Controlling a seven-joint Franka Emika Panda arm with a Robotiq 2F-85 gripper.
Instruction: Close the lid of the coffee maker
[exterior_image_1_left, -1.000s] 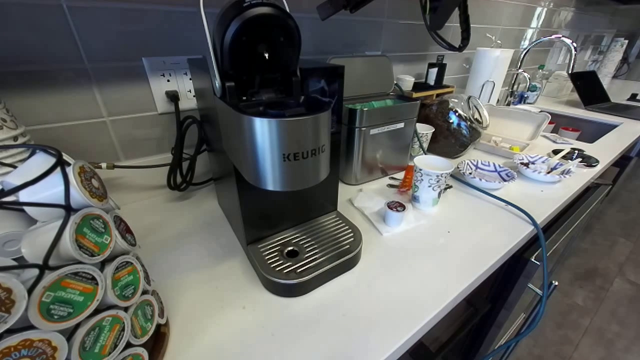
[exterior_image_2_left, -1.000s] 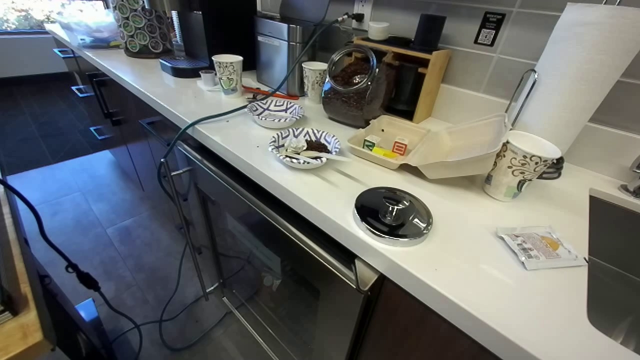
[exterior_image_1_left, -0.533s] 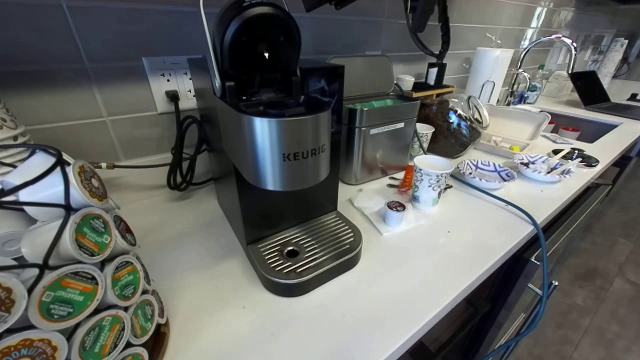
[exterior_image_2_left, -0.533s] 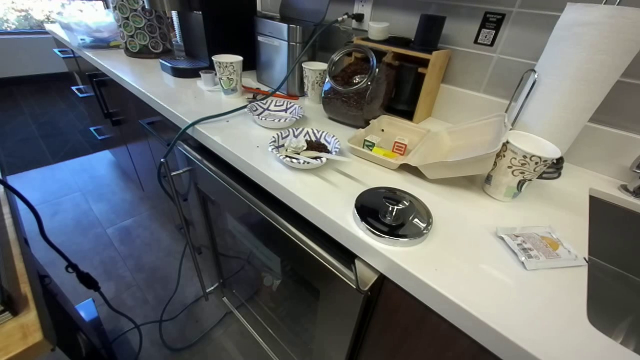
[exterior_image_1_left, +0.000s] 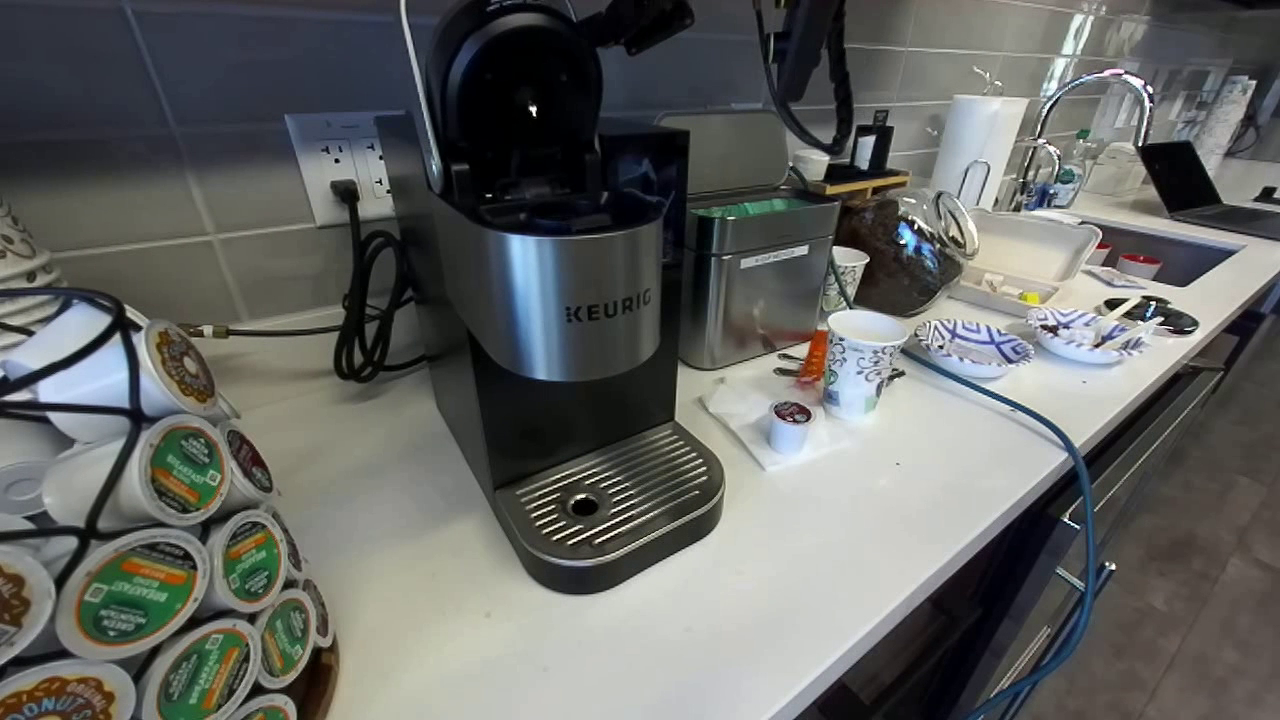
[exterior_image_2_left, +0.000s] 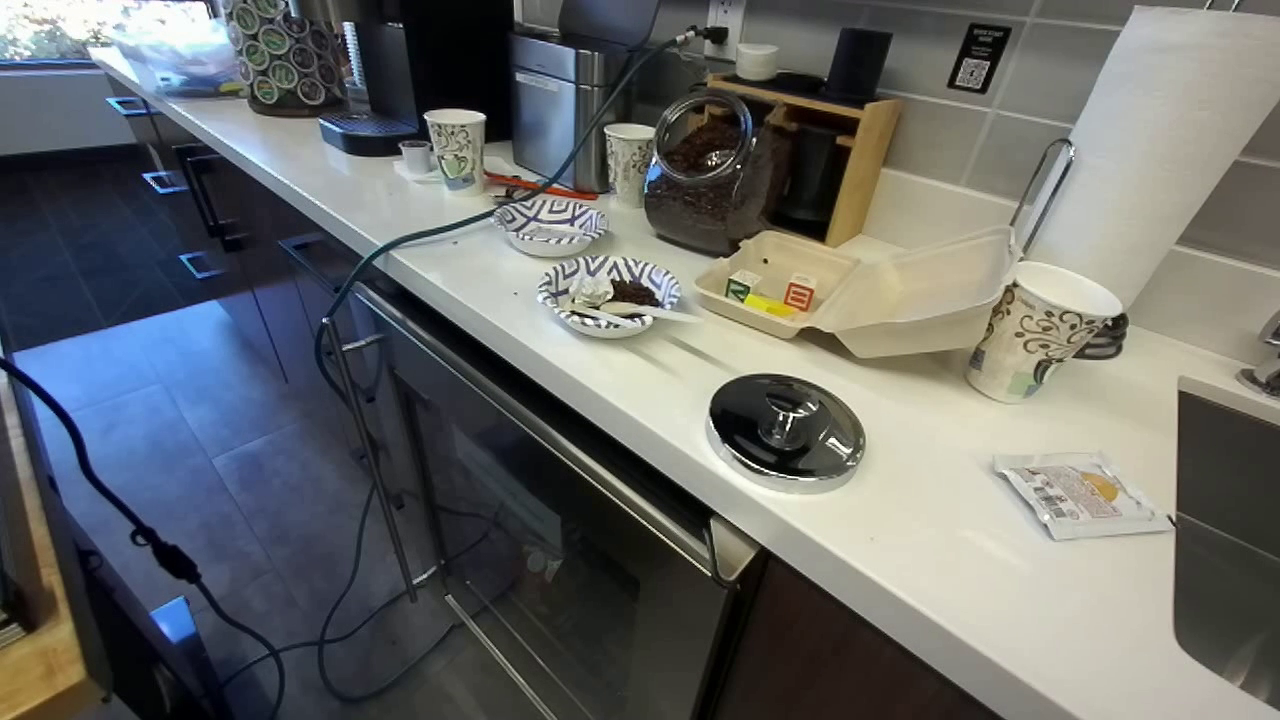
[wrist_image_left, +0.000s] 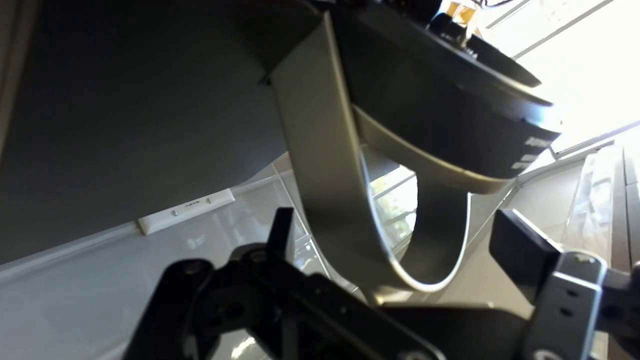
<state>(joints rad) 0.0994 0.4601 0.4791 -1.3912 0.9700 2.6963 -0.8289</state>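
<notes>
Two black fingers (wrist_image_left: 522, 252), spread wide on the black gripper (wrist_image_left: 400, 240), flanked the curved silver handle band (wrist_image_left: 327, 175) as the wrist view alone caught its looped end, while in an exterior view the rounded lid (exterior_image_1_left: 510, 80), glossy black inside, stood raised atop the tall silver-and-black KEURIG coffee maker (exterior_image_1_left: 535, 310)!

The white counter (exterior_image_1_left: 430, 610) carries the coffee maker (exterior_image_1_left: 560, 310), a steel bin (exterior_image_1_left: 755, 305), a jar (exterior_image_2_left: 700, 215) and paper cups (exterior_image_2_left: 457, 152). Two bowls (exterior_image_2_left: 550, 246), a sachet (exterior_image_2_left: 1085, 493) and a round cover (exterior_image_2_left: 787, 430) lie there.
</notes>
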